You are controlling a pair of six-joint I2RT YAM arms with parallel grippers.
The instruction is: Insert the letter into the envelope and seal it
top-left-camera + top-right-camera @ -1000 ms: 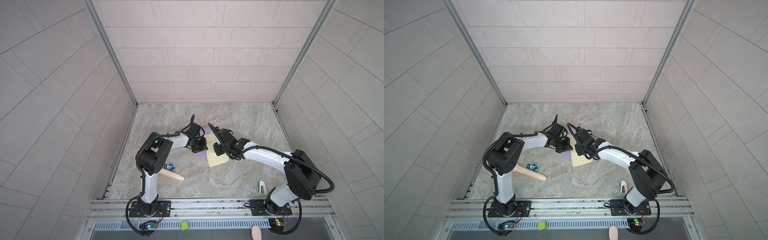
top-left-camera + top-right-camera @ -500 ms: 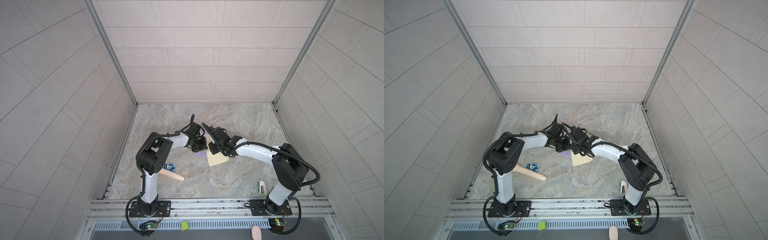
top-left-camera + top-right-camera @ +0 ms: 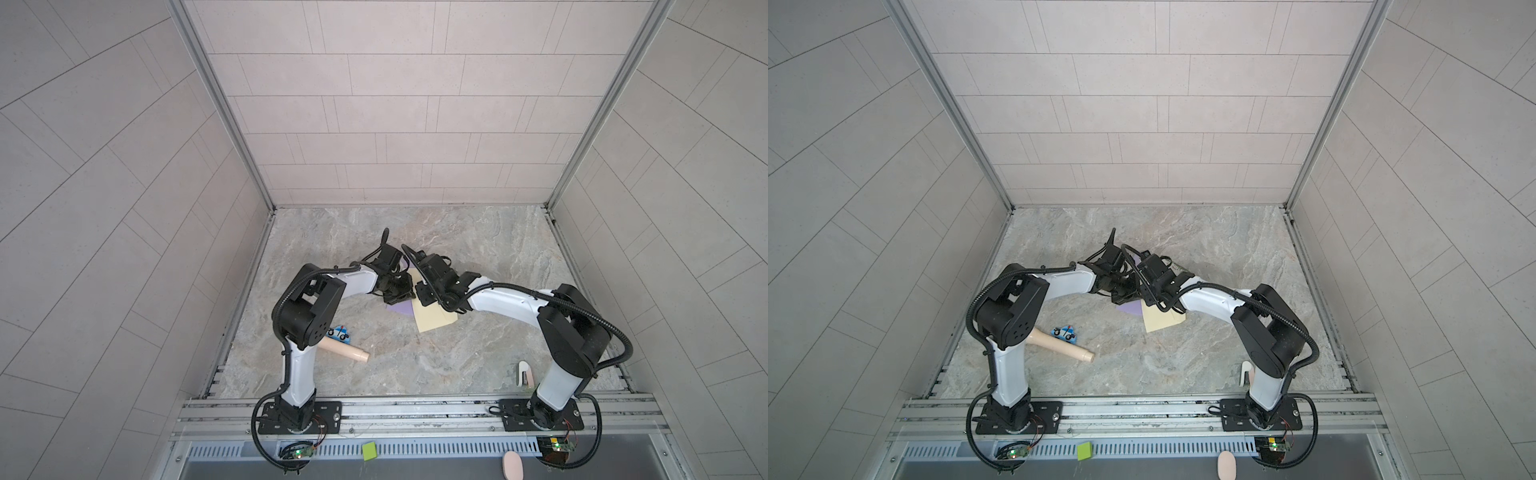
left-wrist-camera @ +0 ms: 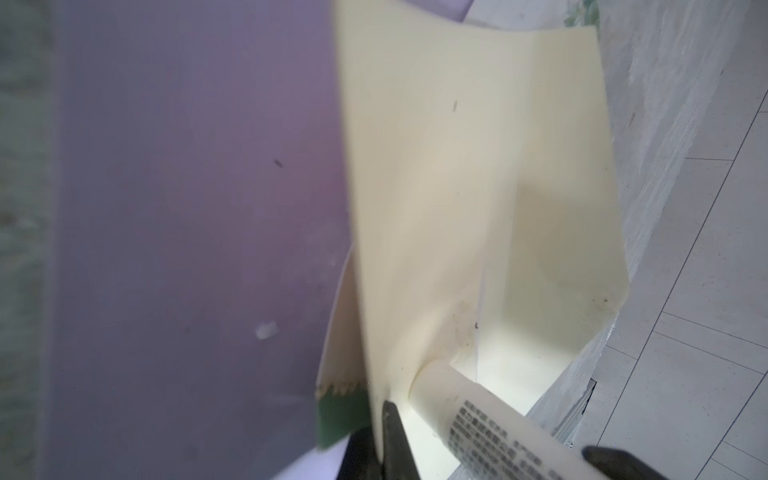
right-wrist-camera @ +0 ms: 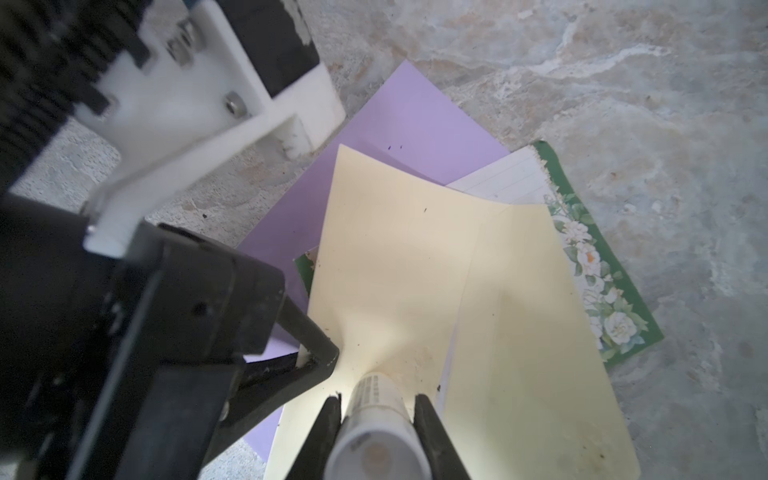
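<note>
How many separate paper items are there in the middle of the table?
3: a purple sheet lowest, a floral-edged letter over it, and a cream envelope on top. Others may be hidden beneath them.

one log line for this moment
left tool: shut on flap of cream paper envelope | right tool: shut on white glue stick tube, tip against flap | floral-bordered lined letter: partly covered by envelope | seal: not done

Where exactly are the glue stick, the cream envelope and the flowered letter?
glue stick [image 5: 376, 417]: right wrist view, white barrel.
cream envelope [image 5: 395, 257]: right wrist view, curled panel.
flowered letter [image 5: 598, 282]: right wrist view, green floral border.
</note>
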